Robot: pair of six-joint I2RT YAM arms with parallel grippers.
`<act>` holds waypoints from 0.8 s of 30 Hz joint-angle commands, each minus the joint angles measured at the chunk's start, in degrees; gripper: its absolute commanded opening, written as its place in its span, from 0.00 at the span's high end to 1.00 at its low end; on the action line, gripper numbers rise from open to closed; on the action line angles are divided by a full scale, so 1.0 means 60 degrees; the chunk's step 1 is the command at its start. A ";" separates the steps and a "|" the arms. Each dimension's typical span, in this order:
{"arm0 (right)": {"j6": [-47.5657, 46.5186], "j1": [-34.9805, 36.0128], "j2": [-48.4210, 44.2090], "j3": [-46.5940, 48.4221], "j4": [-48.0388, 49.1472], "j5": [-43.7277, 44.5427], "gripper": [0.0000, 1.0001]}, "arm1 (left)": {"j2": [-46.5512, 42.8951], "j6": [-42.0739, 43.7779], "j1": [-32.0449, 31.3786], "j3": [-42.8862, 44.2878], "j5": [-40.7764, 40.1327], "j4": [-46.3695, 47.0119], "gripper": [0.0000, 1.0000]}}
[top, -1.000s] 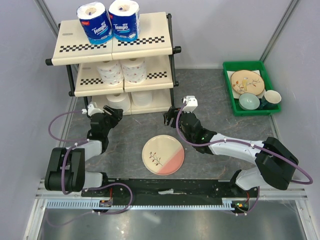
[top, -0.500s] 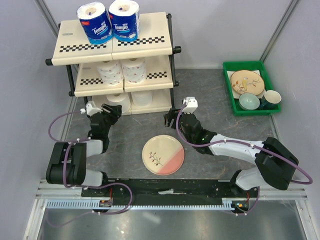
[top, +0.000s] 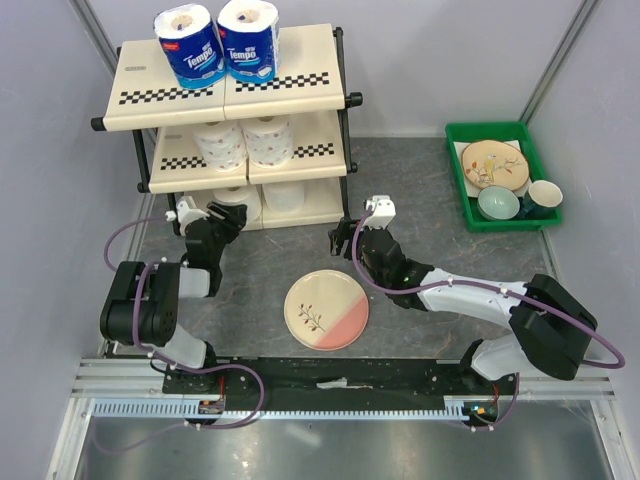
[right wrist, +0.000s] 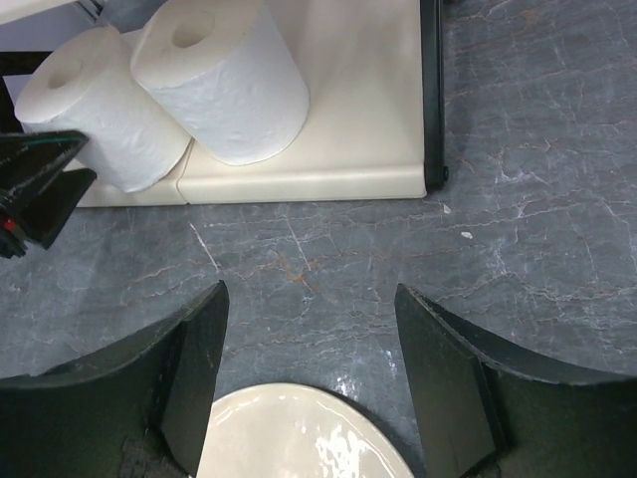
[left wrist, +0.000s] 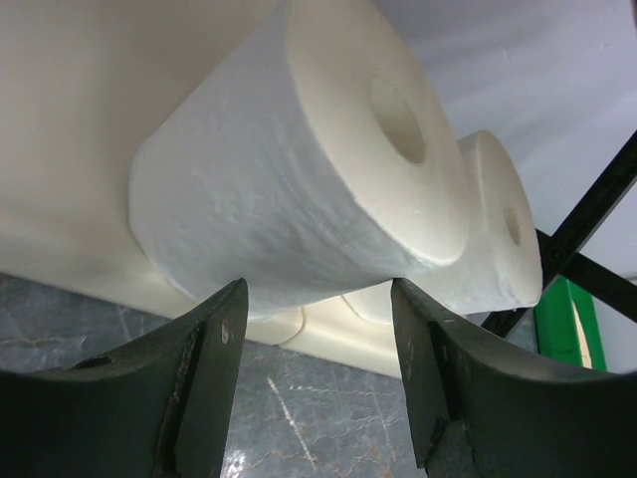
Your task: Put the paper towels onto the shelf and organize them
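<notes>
The three-tier cream shelf stands at the back left. Two blue Tempo-wrapped rolls stand on its top tier. Two unwrapped rolls sit on the middle tier. Two more sit on the bottom tier, and they also show in the left wrist view and the right wrist view. My left gripper is open and empty, just in front of the bottom-left roll. My right gripper is open and empty over the floor.
A round pink-and-cream plate lies on the grey table between the arms, its rim showing in the right wrist view. A green tray with a plate, a bowl and a cup stands at the back right. Shelf's black frame post stands near.
My left gripper has moved a little forward toward the bottom tier while its arm moved forward too. The right arm has barely moved.
</notes>
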 commanded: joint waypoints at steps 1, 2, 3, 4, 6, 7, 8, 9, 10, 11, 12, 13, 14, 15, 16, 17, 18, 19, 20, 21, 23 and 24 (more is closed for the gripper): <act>0.0079 0.0015 -0.0092 -0.0090 0.0220 0.0124 0.24 | 0.0128 0.0010 -0.0067 0.0559 0.0019 0.0688 0.34; 0.0080 0.0014 -0.0077 -0.0090 0.0220 0.0138 0.24 | 0.0186 0.0024 -0.0081 0.0647 0.0019 0.0659 0.34; 0.0080 0.0000 -0.0048 -0.0090 0.0235 0.0124 0.24 | 0.0216 0.0039 -0.0096 0.0677 0.0005 0.0658 0.34; 0.0109 0.0000 -0.0048 -0.0090 0.0235 0.0094 0.24 | 0.0274 0.0039 -0.0110 0.0721 0.0033 0.0673 0.34; 0.0109 0.0014 -0.0033 -0.0075 0.0220 0.0094 0.24 | 0.0450 0.0025 -0.0154 0.0809 0.0063 0.0760 0.34; 0.0080 0.0014 -0.0048 -0.0075 0.0220 0.0080 0.24 | 0.0523 0.0010 -0.0169 0.0838 0.0092 0.0804 0.34; 0.0080 0.0014 -0.0062 -0.0090 0.0206 0.0109 0.24 | 0.0581 0.0010 -0.0198 0.0867 0.0092 0.0892 0.35; 0.0065 0.0014 -0.0077 -0.0090 0.0205 0.0094 0.24 | 0.0713 -0.0005 -0.0242 0.0911 0.0092 0.0907 0.35; 0.0065 0.0014 -0.0077 -0.0090 0.0176 0.0123 0.24 | 0.0757 -0.0005 -0.0257 0.0955 0.0092 0.0922 0.35; 0.0036 0.0014 -0.0092 -0.0104 0.0176 0.0152 0.24 | 0.0830 -0.0005 -0.0271 0.1013 0.0107 0.0936 0.35; 0.0050 0.0000 -0.0092 -0.0105 0.0162 0.0153 0.24 | 0.0918 -0.0005 -0.0315 0.1043 0.0107 0.0966 0.35; 0.0050 0.0000 -0.0092 -0.0105 0.0162 0.0153 0.24 | 0.0962 -0.0019 -0.0345 0.1072 0.0136 0.0980 0.35; 0.0050 0.0014 -0.0106 -0.0119 0.0162 0.0167 0.24 | 0.1021 -0.0019 -0.0359 0.1145 0.0151 0.0981 0.35; 0.0036 0.0014 -0.0106 -0.0119 0.0162 0.0167 0.24 | 0.1036 -0.0019 -0.0403 0.1160 0.0151 0.1010 0.35; 0.0050 0.0014 -0.0092 -0.0119 0.0162 0.0167 0.24 | 0.1080 -0.0019 -0.0403 0.1175 0.0151 0.1010 0.35; 0.0050 0.0029 -0.0092 -0.0134 0.0147 0.0167 0.24 | 0.1095 -0.0034 -0.0418 0.1190 0.0151 0.1010 0.36; 0.0036 0.0015 -0.0077 -0.0134 0.0147 0.0167 0.24 | 0.1095 -0.0020 -0.0447 0.1204 0.0151 0.1010 0.36; 0.0050 0.0000 -0.0092 -0.0134 0.0161 0.0182 0.24 | 0.1109 -0.0005 -0.0447 0.1204 0.0151 0.1010 0.36; 0.0050 0.0014 -0.0077 -0.0148 0.0162 0.0197 0.24 | 0.1080 -0.0005 -0.0447 0.1190 0.0151 0.1010 0.36; 0.0050 0.0000 -0.0077 -0.0149 0.0162 0.0197 0.24 | 0.1066 0.0010 -0.0447 0.1190 0.0151 0.1010 0.36; 0.0021 0.0000 -0.0034 -0.0149 0.0191 0.0197 0.24 | 0.0876 0.0024 -0.0447 0.1059 0.0165 0.0995 0.36; 0.0036 0.0014 -0.0019 -0.0149 0.0205 0.0211 0.24 | 0.0759 0.0039 -0.0447 0.0985 0.0166 0.0981 0.36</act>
